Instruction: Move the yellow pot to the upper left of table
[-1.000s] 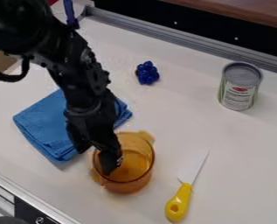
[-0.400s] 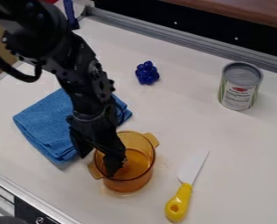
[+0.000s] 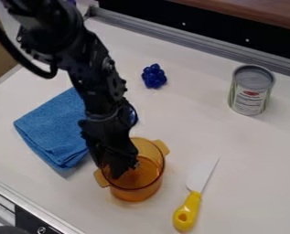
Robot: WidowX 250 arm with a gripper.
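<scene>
The yellow pot (image 3: 137,192) sits upright on the near, left-hand part of the table (image 3: 244,160), with the tip of my gripper (image 3: 117,173) down inside its mouth, close to the left wall. I can't tell from here whether the gripper is open, closed or holding that wall. One handle (image 3: 161,146) points to the upper right and the other handle (image 3: 100,179) to the lower left.

Over the last second my arm has shifted to the right in the view, and the pot has slid a touch the same way, turning slightly as it went. That drift takes it no nearer the upper left, so I read this as contact or settling into a hold, with the real carry not yet begun. Next I'd want a sure grip on the wall, then a lift before I head up and left.

The folded blue cloth (image 3: 49,128) lies just to the pot's upper left, partly behind the arm, and hasn't moved. A low drag could snag it, so I'd pass above it or around it. Farther up is a dark blue bunch of berries (image 3: 153,76), which I'd also keep clear of. The yellow-handled knife (image 3: 186,212) rests to the pot's right, and the can (image 3: 251,91) stands well apart at the upper right.
</scene>
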